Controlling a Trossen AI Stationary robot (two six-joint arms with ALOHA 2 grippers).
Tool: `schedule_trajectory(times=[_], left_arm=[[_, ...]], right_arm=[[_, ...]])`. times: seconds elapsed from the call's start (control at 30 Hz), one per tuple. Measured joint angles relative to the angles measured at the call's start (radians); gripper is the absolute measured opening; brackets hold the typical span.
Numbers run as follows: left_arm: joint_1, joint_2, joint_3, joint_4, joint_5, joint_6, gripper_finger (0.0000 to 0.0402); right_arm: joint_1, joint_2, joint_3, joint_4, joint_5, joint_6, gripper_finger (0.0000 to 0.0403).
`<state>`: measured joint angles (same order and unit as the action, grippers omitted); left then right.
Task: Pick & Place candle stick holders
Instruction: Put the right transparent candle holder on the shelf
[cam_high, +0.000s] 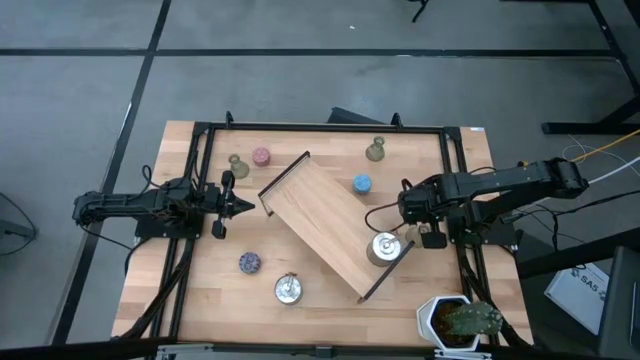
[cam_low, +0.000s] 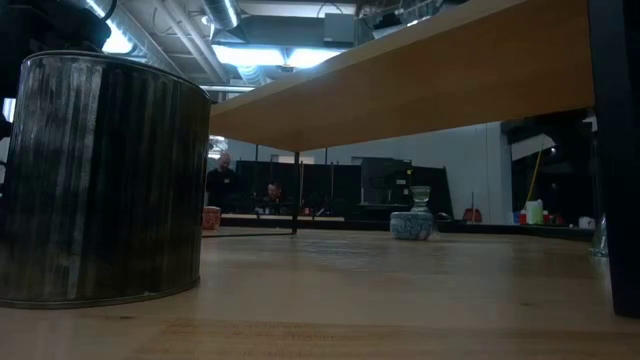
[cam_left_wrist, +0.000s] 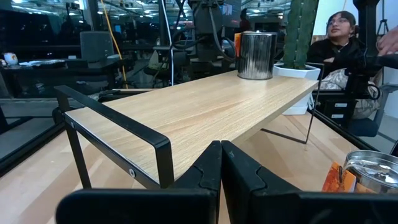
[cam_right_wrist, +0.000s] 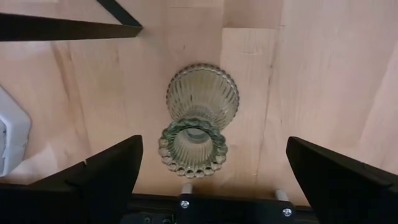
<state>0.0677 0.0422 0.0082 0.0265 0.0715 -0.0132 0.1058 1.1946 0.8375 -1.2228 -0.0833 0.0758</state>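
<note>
So, the surface is a pale wood-plank table inside a black metal frame, on a grey floor; the low view looks out into a big workshop with ceiling strip lights, and a couple of people sit way off behind the table.

Counting from above: one long wooden tray on thin black legs, set diagonally mid-table; one potted plant in a white pot at the near right corner; seven holders in plain sight, plus one more that only the right wrist camera catches in full.
- two olive-green holders, bell-shaped, along the far edge
- one pink holder; one blue holder; one purple holder, all small and round
- two silver holders, shiny ribbed metal cylinders; one sits on the tray's right end, the other on the table near the front

The third olive holder is ribbed glass with a beaded rim; it stands on the table between the right gripper fingers, which are spread wide and touch nothing.

The left gripper is pinched closed and empty, pointing at the tray's left end.
</note>
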Motion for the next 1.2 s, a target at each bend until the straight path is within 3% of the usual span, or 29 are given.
schedule_trajectory(times=[1.2], left_arm=[[0.0,0.0,0.0,0.0,0.0,0.0,0.0004]], right_arm=[[-0.011,-0.083,-0.03,0.014,0.022,0.122,0.0399]])
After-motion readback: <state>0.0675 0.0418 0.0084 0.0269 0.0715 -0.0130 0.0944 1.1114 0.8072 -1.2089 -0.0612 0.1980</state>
